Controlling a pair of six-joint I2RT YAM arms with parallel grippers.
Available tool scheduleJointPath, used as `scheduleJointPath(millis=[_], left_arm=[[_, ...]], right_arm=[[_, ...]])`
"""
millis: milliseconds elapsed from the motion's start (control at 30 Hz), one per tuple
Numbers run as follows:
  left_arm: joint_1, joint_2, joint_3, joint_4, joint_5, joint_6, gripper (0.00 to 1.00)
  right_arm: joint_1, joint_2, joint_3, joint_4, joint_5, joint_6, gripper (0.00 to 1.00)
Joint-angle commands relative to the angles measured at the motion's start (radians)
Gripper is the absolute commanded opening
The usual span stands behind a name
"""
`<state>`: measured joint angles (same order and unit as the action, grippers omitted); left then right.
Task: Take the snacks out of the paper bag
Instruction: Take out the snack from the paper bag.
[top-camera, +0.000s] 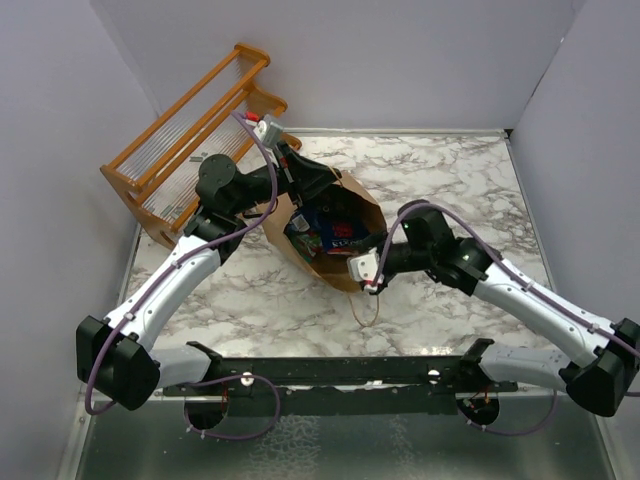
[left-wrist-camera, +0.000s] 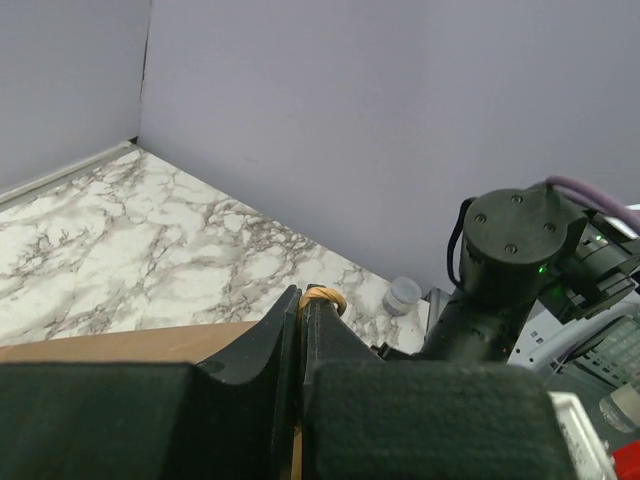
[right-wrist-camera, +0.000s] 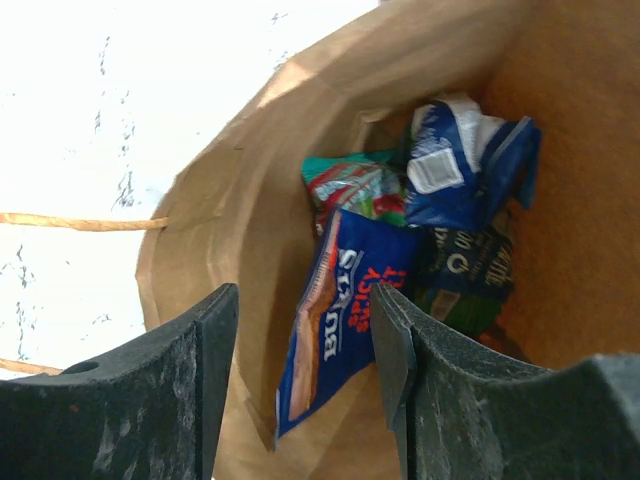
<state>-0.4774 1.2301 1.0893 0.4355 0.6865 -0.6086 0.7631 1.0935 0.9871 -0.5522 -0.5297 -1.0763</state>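
Observation:
The brown paper bag (top-camera: 300, 225) is propped in the middle of the marble table, its mouth open toward my right arm. Several snacks (top-camera: 335, 232) lie inside. My left gripper (top-camera: 318, 183) is at the bag's far rim; in the left wrist view it (left-wrist-camera: 302, 300) is shut on the bag's twisted paper handle (left-wrist-camera: 327, 296). My right gripper (top-camera: 350, 258) is at the bag's mouth; in the right wrist view it (right-wrist-camera: 305, 310) is open, with a dark blue packet (right-wrist-camera: 345, 320) just beyond its fingertips. A teal-green packet (right-wrist-camera: 350, 185) and a blue-and-white packet (right-wrist-camera: 465, 160) lie deeper in.
An orange wooden rack (top-camera: 190, 130) stands at the back left against the wall. The bag's other handle (top-camera: 368, 305) hangs loose over the table near the front. Purple walls close in the left, back and right sides. My right arm (left-wrist-camera: 510, 260) shows in the left wrist view.

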Motion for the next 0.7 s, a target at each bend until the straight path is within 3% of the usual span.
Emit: scheduleJointPath(millis=[0, 167, 367, 667], left_arm=[[-0.007, -0.029, -0.007, 0.053, 0.013, 0.014, 0.00], [-0.007, -0.030, -0.004, 0.029, -0.003, 0.034, 0.00], [-0.007, -0.034, 0.000, 0.006, -0.022, 0.052, 0.00], [-0.007, -0.037, -0.006, 0.006, -0.037, 0.050, 0.00]], right_arm=[[0.061, 0.051, -0.035, 0.004, 0.095, -0.138, 0.55], [0.099, 0.113, -0.069, 0.106, 0.318, -0.135, 0.53], [0.102, 0.189, -0.071, 0.178, 0.406, -0.122, 0.48], [0.104, 0.310, -0.033, 0.263, 0.491, -0.071, 0.23]])
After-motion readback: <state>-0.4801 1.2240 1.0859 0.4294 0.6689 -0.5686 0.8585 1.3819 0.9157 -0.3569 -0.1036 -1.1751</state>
